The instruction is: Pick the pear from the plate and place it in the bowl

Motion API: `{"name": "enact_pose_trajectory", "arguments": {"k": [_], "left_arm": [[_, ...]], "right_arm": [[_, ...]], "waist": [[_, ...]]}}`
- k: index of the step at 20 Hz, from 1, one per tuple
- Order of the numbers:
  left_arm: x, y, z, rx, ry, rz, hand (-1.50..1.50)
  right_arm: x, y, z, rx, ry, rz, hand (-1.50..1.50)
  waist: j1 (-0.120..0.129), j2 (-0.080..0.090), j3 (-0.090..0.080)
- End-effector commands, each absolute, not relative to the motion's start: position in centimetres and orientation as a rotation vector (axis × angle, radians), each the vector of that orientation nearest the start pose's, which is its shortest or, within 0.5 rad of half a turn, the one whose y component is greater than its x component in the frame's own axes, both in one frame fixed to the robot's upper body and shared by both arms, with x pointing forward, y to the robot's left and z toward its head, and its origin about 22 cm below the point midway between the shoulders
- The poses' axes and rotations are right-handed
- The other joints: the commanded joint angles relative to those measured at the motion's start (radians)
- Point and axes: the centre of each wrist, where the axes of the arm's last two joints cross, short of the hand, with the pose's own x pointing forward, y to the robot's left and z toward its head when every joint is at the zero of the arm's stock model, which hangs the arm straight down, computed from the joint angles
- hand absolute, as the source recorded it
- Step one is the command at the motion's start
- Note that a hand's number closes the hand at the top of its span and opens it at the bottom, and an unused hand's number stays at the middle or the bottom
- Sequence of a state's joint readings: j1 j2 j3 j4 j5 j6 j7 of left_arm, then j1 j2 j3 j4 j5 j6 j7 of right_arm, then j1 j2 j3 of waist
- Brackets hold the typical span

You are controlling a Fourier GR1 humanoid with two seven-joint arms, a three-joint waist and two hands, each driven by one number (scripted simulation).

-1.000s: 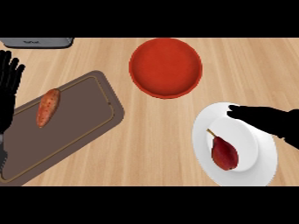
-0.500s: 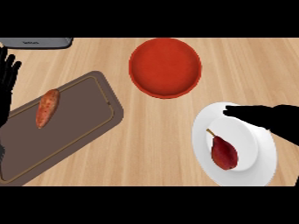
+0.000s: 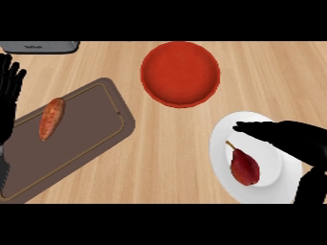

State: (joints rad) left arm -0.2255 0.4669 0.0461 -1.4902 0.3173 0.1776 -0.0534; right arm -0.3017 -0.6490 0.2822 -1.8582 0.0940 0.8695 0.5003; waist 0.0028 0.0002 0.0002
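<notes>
A pale wooden bench (image 3: 166,158) is carrying a brown rectangular cutting board (image 3: 81,143) with an orange sweet potato (image 3: 51,117) on it, a round red bowl (image 3: 180,73) and a white round plate (image 3: 255,158). The black right hand (image 3: 293,141) is hovering over the plate with fingers extended, grasping nothing, while the black left hand (image 3: 0,95) is resting open at the left edge. The dark red pear (image 3: 245,165) is lying on the plate, just below the right hand's fingers.

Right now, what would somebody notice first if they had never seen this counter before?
Probably the big red bowl at the top middle, bright against the wooden counter. Next, the dark red pear lying on the white plate at lower right, with the right robot hand hovering open over the plate. On the left, an orange sweet potato lies on a brown cutting board.
</notes>
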Motion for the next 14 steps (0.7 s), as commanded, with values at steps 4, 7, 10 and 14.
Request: {"name": "enact_pose_trajectory", "arguments": {"k": [4, 7, 10, 14], "left_arm": [[30.0, 33.8, 8.0, 0.241, -1.782, 0.019, 0.0], [28.7, 32.2, 9.5, 0.232, -1.801, 0.052, 0.0], [29.5, 33.2, 8.2, 0.223, -1.779, 0.039, 0.0], [28.2, 32.4, 7.6, 0.237, -1.793, 0.043, 0.0]], "right_arm": [[26.2, -25.2, 11.6, -0.214, -0.97, 1.584, -1.5], [28.3, -25.4, 10.0, -0.215, -0.978, 1.577, -1.5], [27.9, -25.2, 9.4, -0.18, -1.022, 1.575, -1.5], [28.3, -25.4, 7.9, -0.169, -1.044, 1.588, -1.5]], "waist": [[-0.005, 0.0, 0.0], [0.006, 0.0, 0.001], [-0.001, 0.0, 0.0], [0.003, -0.001, 0.0]]}}
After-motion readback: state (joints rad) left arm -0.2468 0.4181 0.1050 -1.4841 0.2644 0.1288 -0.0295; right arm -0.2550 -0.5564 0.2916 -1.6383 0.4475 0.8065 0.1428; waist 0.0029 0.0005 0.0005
